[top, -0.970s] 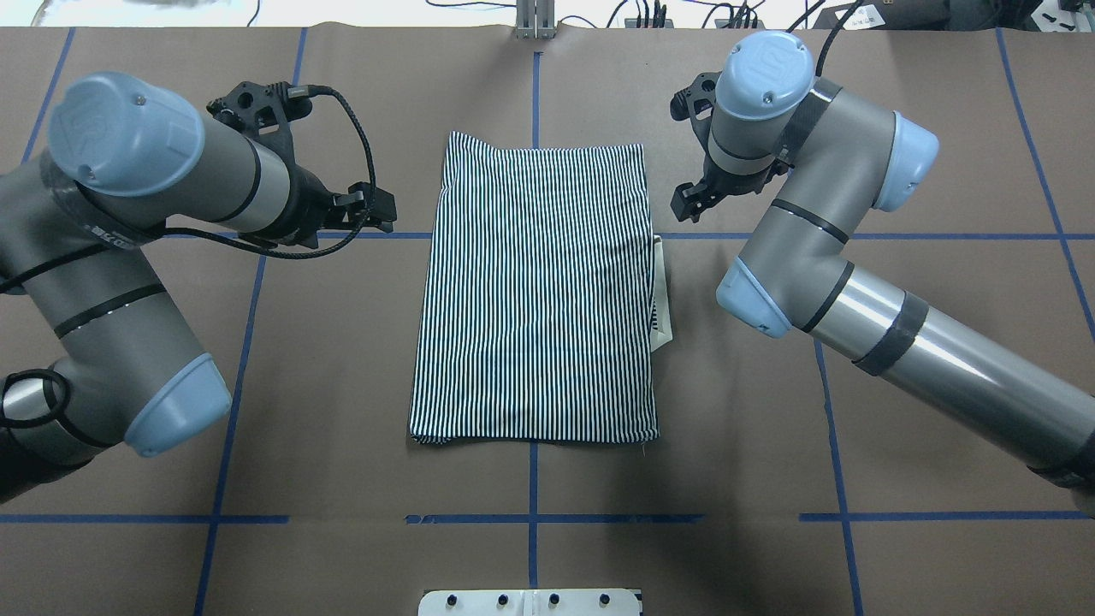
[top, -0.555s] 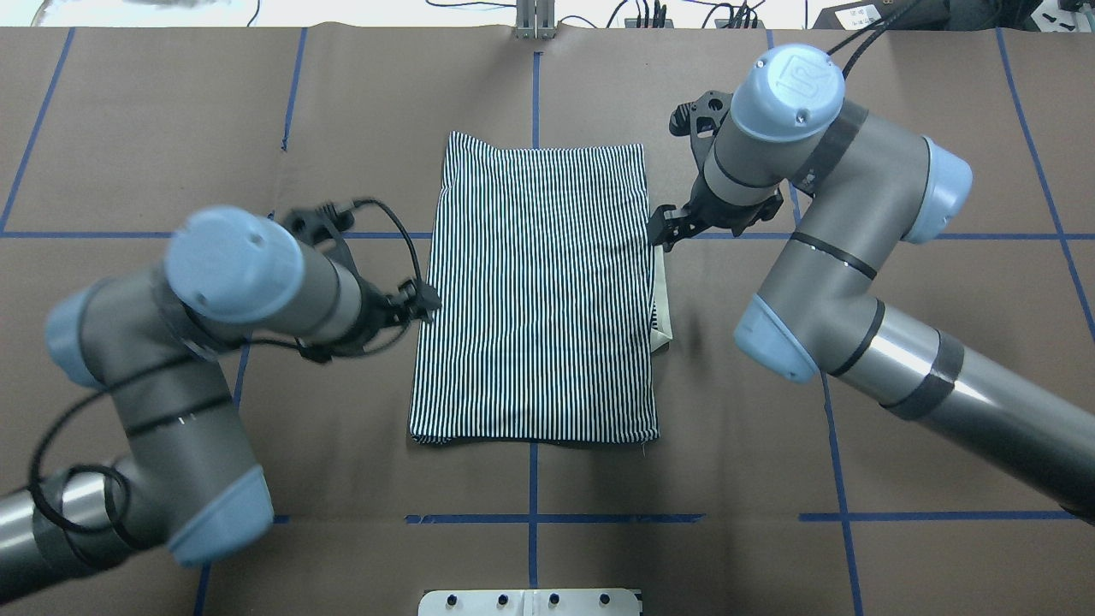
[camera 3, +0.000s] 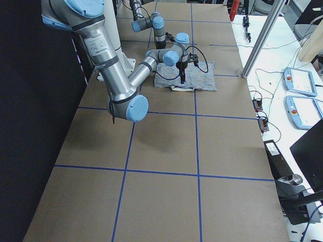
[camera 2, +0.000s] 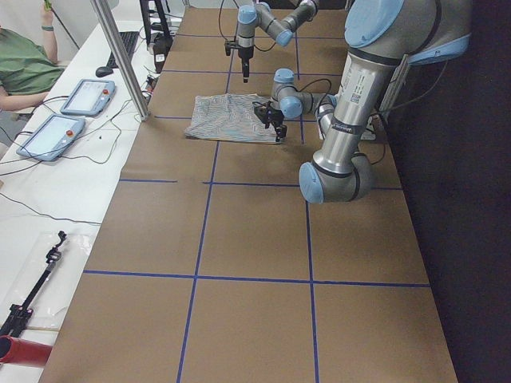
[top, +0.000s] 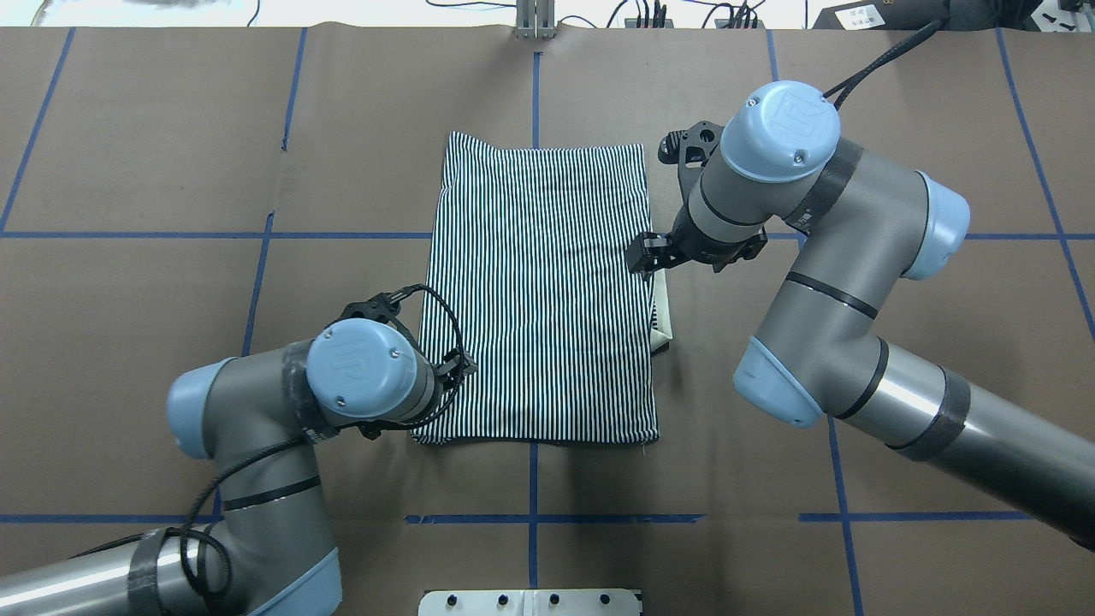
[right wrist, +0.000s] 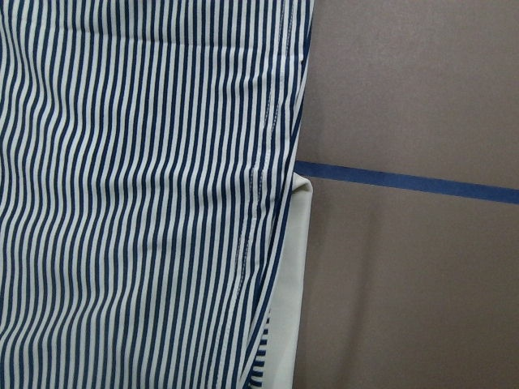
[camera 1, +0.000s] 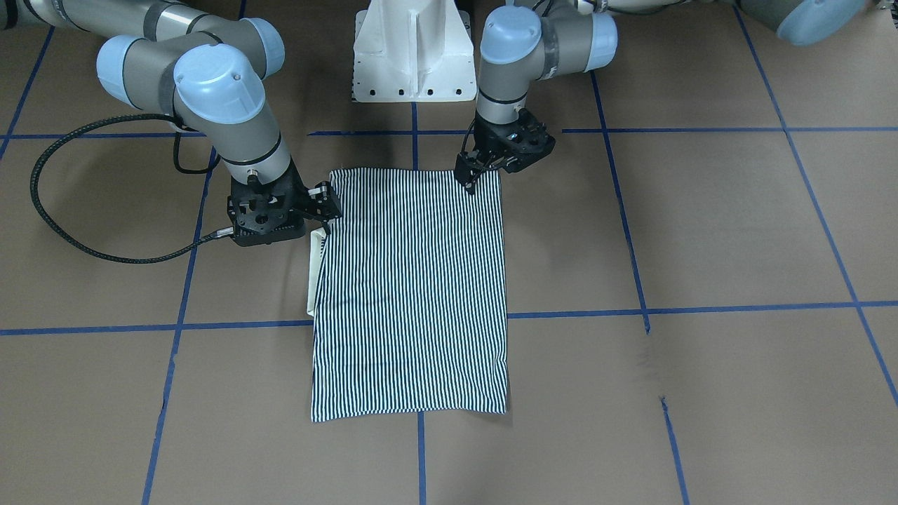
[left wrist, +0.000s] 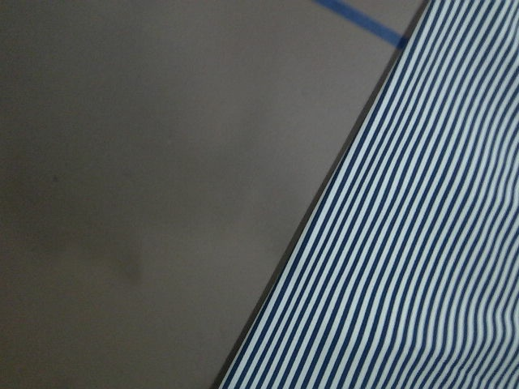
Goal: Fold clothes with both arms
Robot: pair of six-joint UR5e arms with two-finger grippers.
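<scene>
Polo shirt [top: 539, 291], folded into a tall striped rectangle, is lying flat on the brown counter [top: 171, 128]. It is filling the middle of the overhead frame, its stripes running top to bottom. A strip of cream collar [top: 663, 321] is peeking out from under its right edge, just below mid-height.

The left arm [top: 359, 381] is extending from the lower left of that frame. Its tool [top: 459, 370] is sitting over the shirt's left edge, near the lower left corner. The wrist is hiding most of it, but the fingers are spread, not pinching cloth. The left wrist view is showing only the shirt's edge, which is running diagonally across the bare counter.

The right arm [top: 770, 171] is extending from the lower right. Its tool [top: 642, 255] is hanging at the shirt's right edge, just above the collar strip. It too is spread, not pressed together. The right wrist view is showing the stitched hem and the collar lying beside a blue tape line [right wrist: 405, 182].

In the front-facing view, a black cable [camera 1: 70, 231] is looping across the left of the frame. The white pedestal base [camera 1: 414, 56] is standing at the top centre.
</scene>
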